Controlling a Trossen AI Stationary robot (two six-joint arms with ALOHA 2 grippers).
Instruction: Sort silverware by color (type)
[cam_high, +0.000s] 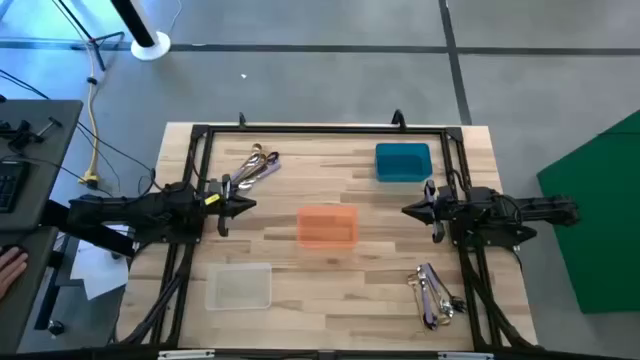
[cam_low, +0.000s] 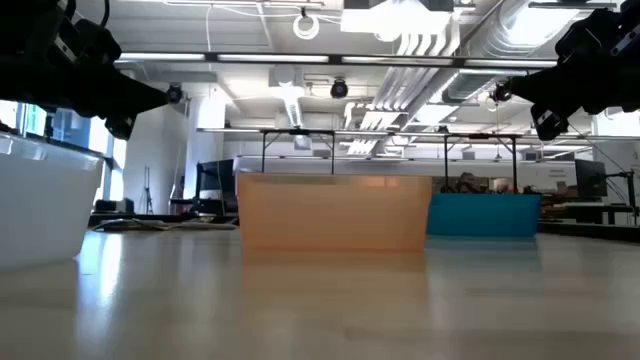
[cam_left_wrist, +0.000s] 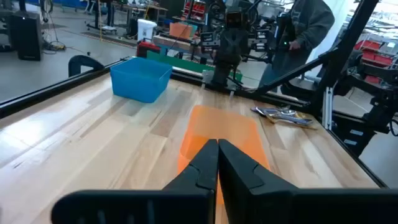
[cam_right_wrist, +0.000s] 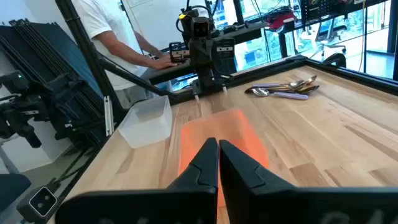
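Note:
One pile of silverware (cam_high: 256, 165) lies on the table at the far left, also seen in the right wrist view (cam_right_wrist: 283, 91). A second pile of silverware (cam_high: 433, 292) lies at the near right, also in the left wrist view (cam_left_wrist: 283, 114). An orange bin (cam_high: 327, 225) stands in the middle, a blue bin (cam_high: 403, 162) at the far right, a clear bin (cam_high: 238, 285) at the near left. My left gripper (cam_high: 250, 206) is shut, held above the table left of the orange bin. My right gripper (cam_high: 408, 211) is shut, above the table right of it. Neither holds anything.
A dark metal frame (cam_high: 320, 129) runs around the table's edges. A person in a white shirt (cam_right_wrist: 118, 31) stands beyond the left side and another person (cam_left_wrist: 298, 31) beyond the right side. A hand (cam_high: 8, 268) shows at the far left. A green board (cam_high: 600, 215) stands off the right.

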